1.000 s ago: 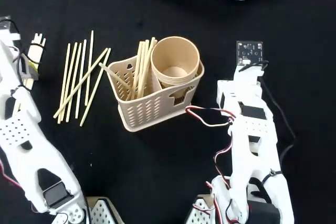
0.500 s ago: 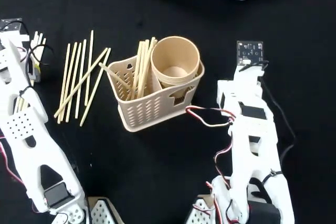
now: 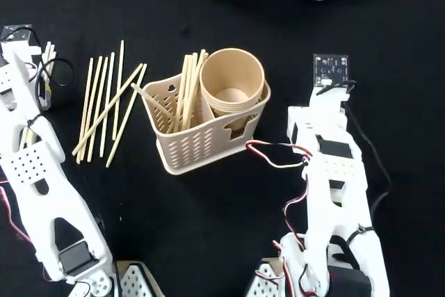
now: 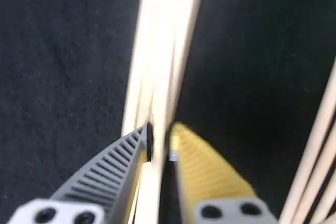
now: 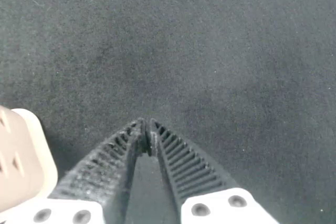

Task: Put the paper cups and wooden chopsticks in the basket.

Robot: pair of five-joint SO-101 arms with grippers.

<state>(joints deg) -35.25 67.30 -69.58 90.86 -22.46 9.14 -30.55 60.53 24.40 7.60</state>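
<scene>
Near the middle of the black worktop [image 3: 208, 227] sits the slotted basket [image 3: 198, 145], split into two compartments. The paper cups [image 3: 231, 83] are nested in one stack in the compartment on its 3 o'clock side, upright with the mouth up. The compartment on the 9 o'clock side holds the standing chopsticks [image 3: 188, 85], which lean with their ends above the rim toward 12 o'clock. One more stick lies slanted across that compartment's rim.

At 9 o'clock from the basket, near it, the loose chopsticks [image 3: 103, 106] lie flat on the worktop. Most of them run roughly from 12 to 6, and one crosses the rest on a diagonal from 1 to 7 o'clock.

Farther toward 9 o'clock, along the worktop's edge, is my left arm [image 3: 35, 172]. From its wrist camera I see the left tool [image 4: 160, 144] pinched narrow on the held chopsticks [image 4: 165, 35], a small bundle caught between the grey finger and the yellow one. The sticks run straight out past the fingertips. They are too blurred for me to count.

My right arm [image 3: 332, 172] lies at 3 o'clock from the basket, apart from it and pointing toward 12. The right tool [image 5: 146, 132] is closed tip to tip with nothing between the fingers, above bare black worktop. I cannot tell what the beige corner [image 5: 23, 150] beside it is.
</scene>
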